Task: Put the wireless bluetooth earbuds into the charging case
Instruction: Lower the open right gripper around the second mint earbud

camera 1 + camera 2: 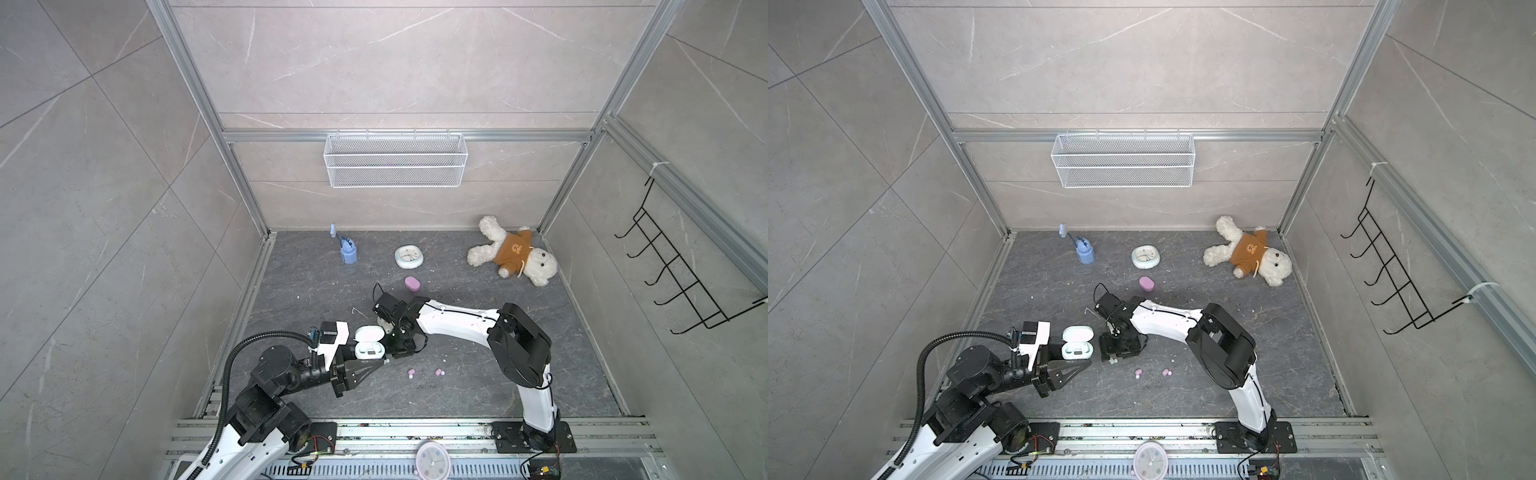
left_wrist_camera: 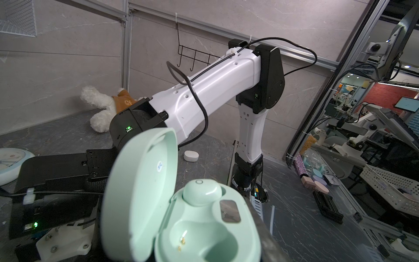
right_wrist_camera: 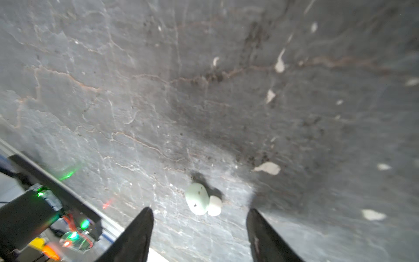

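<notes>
Left gripper [image 1: 1084, 360]: drawn partly together; the charging case [image 1: 1077, 348] seems to be clamped in it, though the contact is hidden behind the case body
Charging case: mint green, lid swung open, held clear of the table [image 1: 1163, 399], left of centre in both top views
Seated earbud [image 2: 201, 192]: mint, lodged in one socket of the case; gold contacts are shown in the socket beside it
Right gripper [image 3: 200, 211]: pointed down at the table just right of the case; its fingers are spread with a wide gap and nothing is held
Loose mint earbud [image 3: 196, 199]: laid on the table between the right fingertips and slightly ahead of them, touched by neither; a white ear tip is seen at one end
Pink earbuds [image 1: 411, 373]: two are laid on the table nearer the front, right of the mint one; the second pink earbud [image 1: 439, 372] is set apart from the first, and both are clear of the grippers
Pink case [image 1: 412, 283]: closed, set on the table behind the right arm
White case [image 2: 191, 156]: closed, seen on the table past the right arm in the left wrist view only
Other items: a round clock [image 1: 409, 257], a plush bear [image 1: 511, 253] and a blue holder [image 1: 348, 251] are placed along the back of the table
</notes>
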{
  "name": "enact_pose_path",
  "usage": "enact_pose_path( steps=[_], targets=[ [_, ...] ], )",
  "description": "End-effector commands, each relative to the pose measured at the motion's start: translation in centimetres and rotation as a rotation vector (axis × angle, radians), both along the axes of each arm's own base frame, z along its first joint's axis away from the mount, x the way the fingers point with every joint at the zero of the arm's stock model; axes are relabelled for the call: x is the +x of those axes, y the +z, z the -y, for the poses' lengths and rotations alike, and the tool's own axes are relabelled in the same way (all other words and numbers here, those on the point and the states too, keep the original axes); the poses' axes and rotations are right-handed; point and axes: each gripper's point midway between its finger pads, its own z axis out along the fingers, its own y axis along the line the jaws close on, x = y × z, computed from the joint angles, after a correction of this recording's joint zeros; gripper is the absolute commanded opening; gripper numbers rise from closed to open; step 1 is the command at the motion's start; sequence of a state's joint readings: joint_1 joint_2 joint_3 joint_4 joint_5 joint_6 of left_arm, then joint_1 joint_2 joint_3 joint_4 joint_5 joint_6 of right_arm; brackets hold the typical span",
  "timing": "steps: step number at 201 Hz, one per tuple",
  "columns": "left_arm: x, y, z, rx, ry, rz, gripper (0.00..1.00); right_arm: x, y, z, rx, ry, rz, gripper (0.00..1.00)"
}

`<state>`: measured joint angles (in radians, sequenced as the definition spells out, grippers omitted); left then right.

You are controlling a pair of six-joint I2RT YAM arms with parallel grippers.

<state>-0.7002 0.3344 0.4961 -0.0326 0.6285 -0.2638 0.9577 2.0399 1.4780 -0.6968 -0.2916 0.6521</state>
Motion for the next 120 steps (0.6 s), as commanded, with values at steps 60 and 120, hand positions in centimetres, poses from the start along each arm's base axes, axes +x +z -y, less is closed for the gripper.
enact_pose_path(
  steps=[60, 120],
  targets=[
    [-1.5, 1.8, -1.5, -0.021, 0.013, 0.055, 0.17, 0.3, 1.0, -0.8, -0.140, 0.138, 0.162, 0.45],
    [-1.6, 1.9, -1.8, -0.023, 0.022, 0.071, 0.17, 0.3, -0.2, -0.9, -0.227, 0.203, 0.178, 0.34]
  ],
)
